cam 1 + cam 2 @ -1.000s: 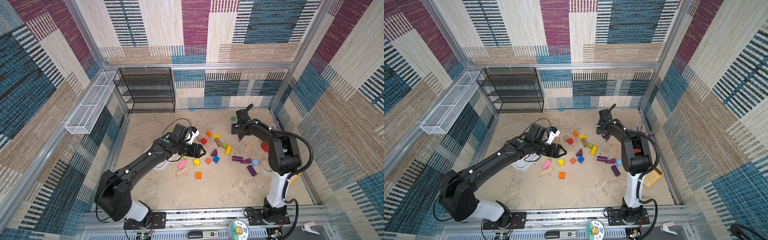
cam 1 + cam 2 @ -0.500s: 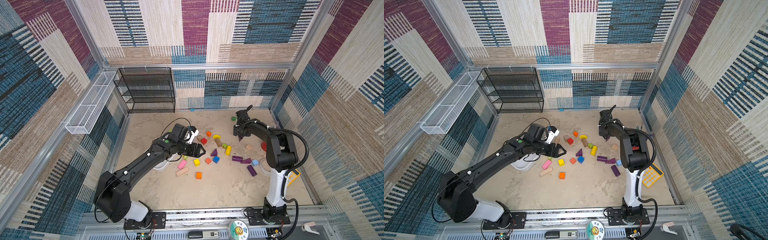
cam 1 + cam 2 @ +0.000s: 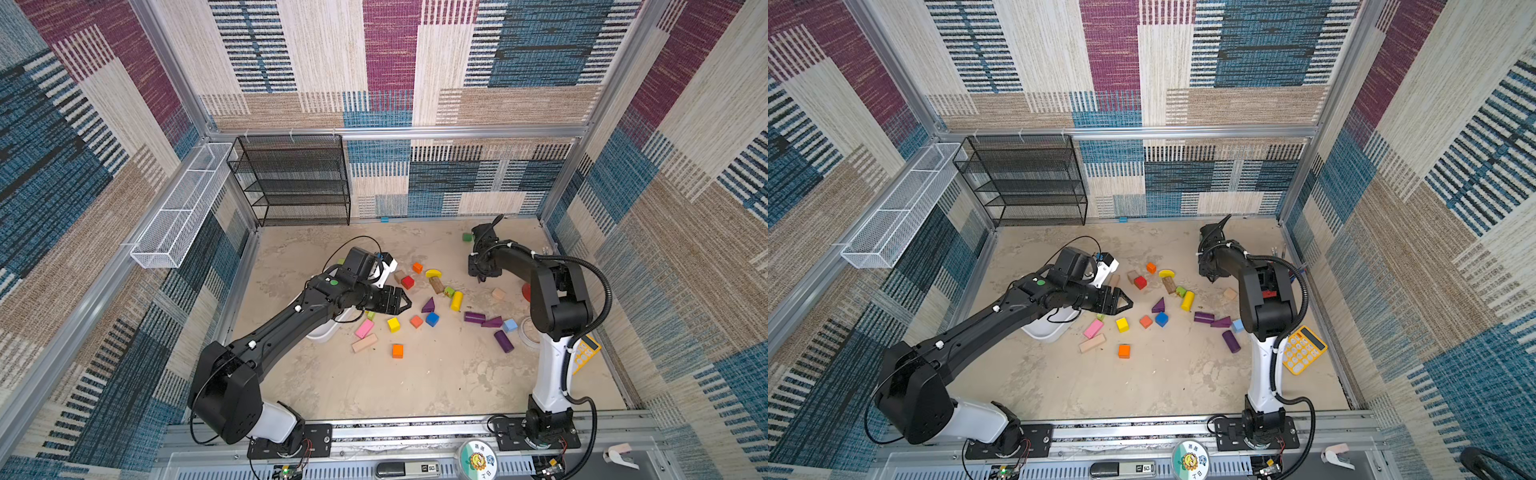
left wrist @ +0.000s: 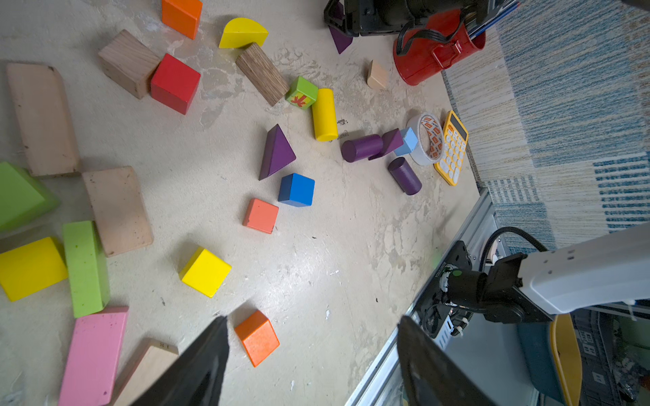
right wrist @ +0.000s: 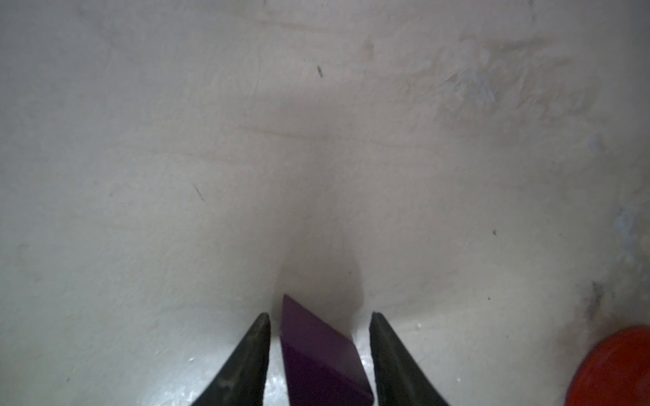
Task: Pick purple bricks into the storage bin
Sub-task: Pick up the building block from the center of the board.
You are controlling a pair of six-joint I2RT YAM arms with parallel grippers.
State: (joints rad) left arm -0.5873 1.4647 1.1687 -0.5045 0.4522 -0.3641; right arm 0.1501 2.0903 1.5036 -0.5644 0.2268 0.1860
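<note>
What is lying around the blue cube [image 3: 432, 319]
A coral cube [image 3: 416, 321] is sitting just beside it; a yellow calculator [image 3: 1304, 349] is lying well apart from it.

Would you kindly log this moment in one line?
left gripper: open, empty | right gripper: straddles purple wedge, grip unclear | storage bin: contents hidden

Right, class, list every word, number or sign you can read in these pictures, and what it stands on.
"50": on the grey gadget at the front rail; rest of its label too small.
Round sticker: characters too small to read.
Calculator keys: too small.
Tape roll: orange print, blurred.
Wooden block: faint mark, unreadable.
</note>
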